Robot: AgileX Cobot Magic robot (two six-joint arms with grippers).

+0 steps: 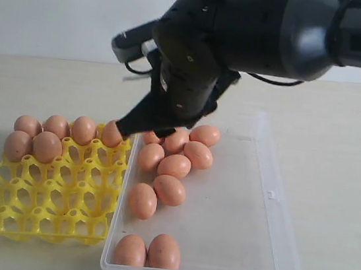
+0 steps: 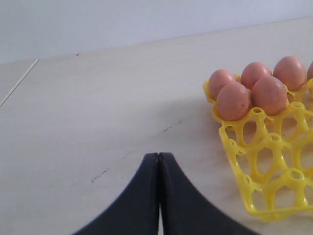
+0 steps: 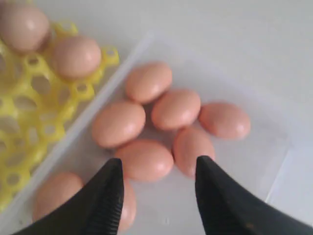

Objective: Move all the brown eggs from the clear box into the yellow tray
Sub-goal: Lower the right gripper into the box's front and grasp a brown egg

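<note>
A: Right fingers (image 3: pixel 210 186), what state?

B: Apart, nothing clamped. They hung over the clear box (image 1: pixel 230 215), tips aimed down at a cluster of brown eggs (image 1: pixel 174 165).

A: Egg count?

B: 16 total. 10 lay loose in the box and 6 sat in the yellow tray (image 1: pixel 45 204).

A: Where in the box, relative to those fingers?

B: 6 were bunched right under and just beyond the tips, touching each other. 1 of them was half hidden behind the fingers in the exterior view. 2 more lay a bit further out, and the last 2 sat side by side at the box's far end, well apart from the tips.

A: And the tray eggs?

B: 4 in one edge row, 2 in the next row, each upright in its own cup. The rest of the cups held nothing. The tray sat just beside the box, rims nearly touching, off to one side of the right fingers.

A: Left fingers (image 2: pixel 159 161)?

B: Pressed together, holding nothing, well above bare tabletop (image 2: pixel 98 98). The tray corner with eggs was near them but apart. No contact.
</note>
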